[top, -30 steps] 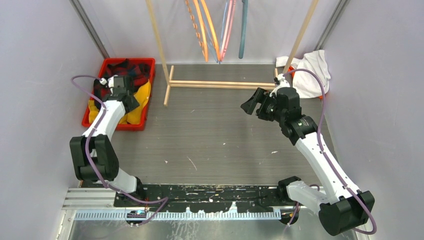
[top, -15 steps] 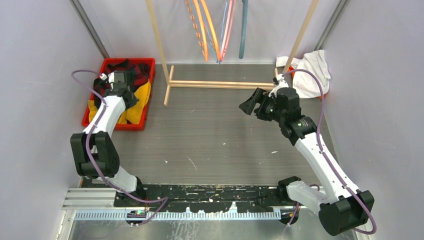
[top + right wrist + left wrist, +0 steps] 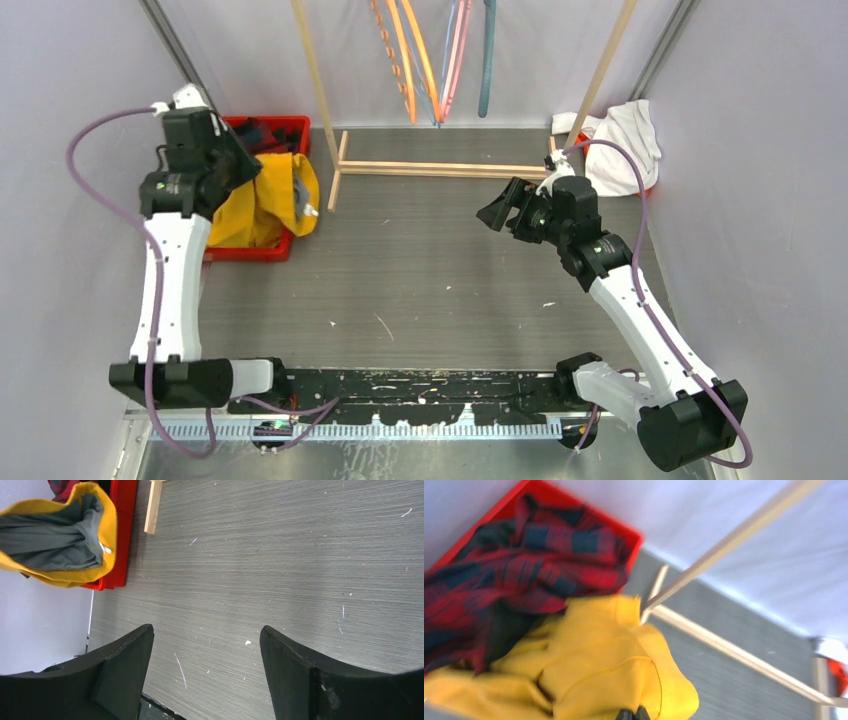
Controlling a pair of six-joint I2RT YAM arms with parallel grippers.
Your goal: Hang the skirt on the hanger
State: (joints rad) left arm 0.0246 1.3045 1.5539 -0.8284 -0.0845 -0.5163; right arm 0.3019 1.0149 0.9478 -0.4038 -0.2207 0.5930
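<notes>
A yellow skirt (image 3: 268,196) with grey lining hangs from my left gripper (image 3: 228,163), lifted above the red bin (image 3: 254,253). In the left wrist view the fingers (image 3: 633,714) are shut on the yellow cloth (image 3: 604,670) at the bottom edge. The right wrist view shows the skirt (image 3: 60,540) open at its mouth, at the top left. My right gripper (image 3: 503,209) is open and empty over the table's middle right; its view shows both fingers (image 3: 120,665) wide apart. Several coloured hangers (image 3: 440,60) hang from the wooden rack at the back.
A red-and-dark plaid garment (image 3: 509,565) lies in the red bin. The wooden rack's base bar (image 3: 440,168) and legs (image 3: 318,90) stand at the back centre. A white cloth (image 3: 625,145) lies at the back right. Grey walls close both sides.
My left arm has risen out of the bin and pulled the yellow skirt up and toward the back. The right arm has barely moved.
</notes>
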